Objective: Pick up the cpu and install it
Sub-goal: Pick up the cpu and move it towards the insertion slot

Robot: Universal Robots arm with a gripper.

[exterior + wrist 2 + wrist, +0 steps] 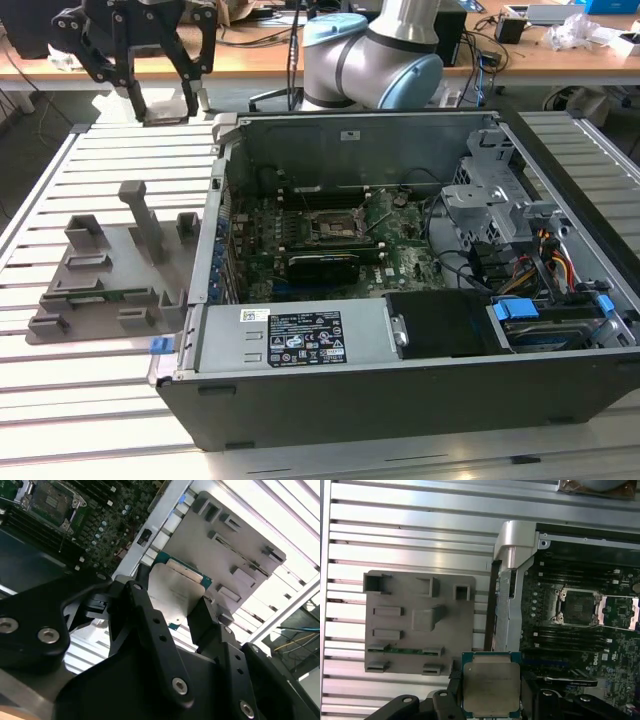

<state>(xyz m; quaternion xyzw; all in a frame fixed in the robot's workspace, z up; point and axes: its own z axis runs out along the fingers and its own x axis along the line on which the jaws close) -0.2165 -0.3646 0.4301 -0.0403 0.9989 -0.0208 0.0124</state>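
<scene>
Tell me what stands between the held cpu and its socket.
Nothing visible does. The gripper holds the cpu over the table, outside the case; the socket lies uncovered, its bracket open beside it.

Nothing readable here tbh, the sticker (292,340) on the power supply (368,338) in the exterior view is just tiny print I can't make out, same with the white lettering (594,658) on the motherboard (580,645) in the first wrist view.
</scene>
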